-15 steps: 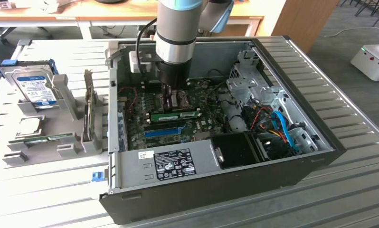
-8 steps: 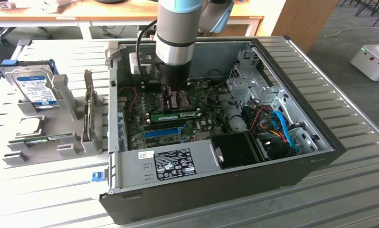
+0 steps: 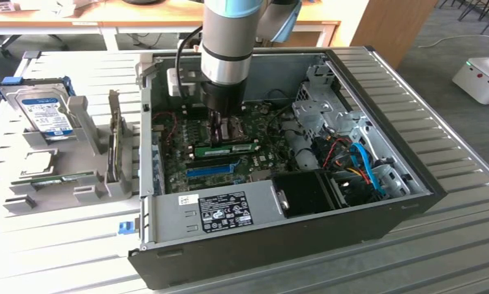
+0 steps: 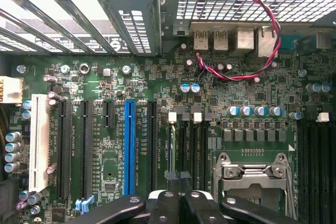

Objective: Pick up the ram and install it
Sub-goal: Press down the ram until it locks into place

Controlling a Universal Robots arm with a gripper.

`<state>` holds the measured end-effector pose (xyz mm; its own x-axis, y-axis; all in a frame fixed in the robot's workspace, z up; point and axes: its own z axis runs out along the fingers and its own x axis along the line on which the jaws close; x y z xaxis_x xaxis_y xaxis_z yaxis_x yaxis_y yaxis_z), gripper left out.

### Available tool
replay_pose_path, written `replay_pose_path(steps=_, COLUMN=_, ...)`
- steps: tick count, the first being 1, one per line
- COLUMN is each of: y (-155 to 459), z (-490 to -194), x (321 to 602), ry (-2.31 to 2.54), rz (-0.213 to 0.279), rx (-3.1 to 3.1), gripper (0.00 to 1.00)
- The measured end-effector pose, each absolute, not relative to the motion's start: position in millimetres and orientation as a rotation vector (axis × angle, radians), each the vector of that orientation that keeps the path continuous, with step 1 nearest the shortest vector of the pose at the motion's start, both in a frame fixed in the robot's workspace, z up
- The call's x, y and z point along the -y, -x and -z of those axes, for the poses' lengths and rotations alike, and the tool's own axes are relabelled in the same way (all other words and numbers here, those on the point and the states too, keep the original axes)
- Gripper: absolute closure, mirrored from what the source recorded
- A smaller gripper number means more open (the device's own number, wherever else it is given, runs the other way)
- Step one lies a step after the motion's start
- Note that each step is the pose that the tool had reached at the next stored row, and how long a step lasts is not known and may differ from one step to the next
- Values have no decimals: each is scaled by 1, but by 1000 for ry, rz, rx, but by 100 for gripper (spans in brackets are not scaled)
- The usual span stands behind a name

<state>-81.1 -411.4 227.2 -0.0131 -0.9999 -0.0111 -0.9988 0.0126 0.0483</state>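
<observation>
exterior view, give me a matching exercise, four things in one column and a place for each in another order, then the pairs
Things:
1. ram
2. hard drive
3. hand
4. second green stick

Places:
A. standing in the grey holder at the exterior view's far left
B. lying low in the grey holder, nearer the camera than the drive
C. on the motherboard inside the open computer case
D. just above the ram, inside the case

Pairs: 1-C, 2-A, 3-D, 4-B
</observation>
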Motion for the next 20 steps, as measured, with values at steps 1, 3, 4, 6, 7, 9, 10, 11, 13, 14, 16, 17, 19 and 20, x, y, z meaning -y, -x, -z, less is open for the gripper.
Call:
replay_pose_path(steps=1, y=81, z=-227, x=411, ry=-2188, rz=66, rx=2216, gripper=89)
replay_pose_path(steps=3, y=81, z=-226, x=412, ry=-2188, rz=65, rx=2216, gripper=89)
replay_pose_path(steps=4, y=81, z=-226, x=412, ry=-2188, rz=65, rx=2216, gripper=89)
replay_pose_path(steps=6, y=81, z=-226, x=411, ry=-2188, rz=66, rx=2216, gripper=89)
replay_pose_path(steps=7, y=81, z=-226, x=411, ry=-2188, rz=66, rx=2216, gripper=89)
replay_pose_path(steps=9, y=81, z=-226, x=411, ry=-2188, rz=66, rx=2217, gripper=89)
replay_pose_path(steps=10, y=81, z=-226, x=411, ry=-2188, rz=66, rx=2217, gripper=89)
replay_pose_path(steps=11, y=81, z=-225, x=411, ry=-2188, rz=66, rx=2217, gripper=89)
replay_pose_path(steps=13, y=81, z=-225, x=411, ry=-2188, rz=66, rx=2217, gripper=89)
replay_pose_path(steps=14, y=81, z=-225, x=411, ry=-2188, rz=66, rx=2217, gripper=89)
replay_pose_path(steps=16, y=81, z=-225, x=411, ry=-2188, rz=66, rx=2217, gripper=89)
replay_pose_path(steps=17, y=81, z=-225, x=411, ry=-2188, rz=66, rx=2217, gripper=89)
replay_pose_path(steps=19, y=81, z=-225, x=411, ry=-2189, rz=66, rx=2217, gripper=89)
replay_pose_path(steps=20, y=81, z=-224, x=411, ry=-2188, rz=66, rx=2217, gripper=89)
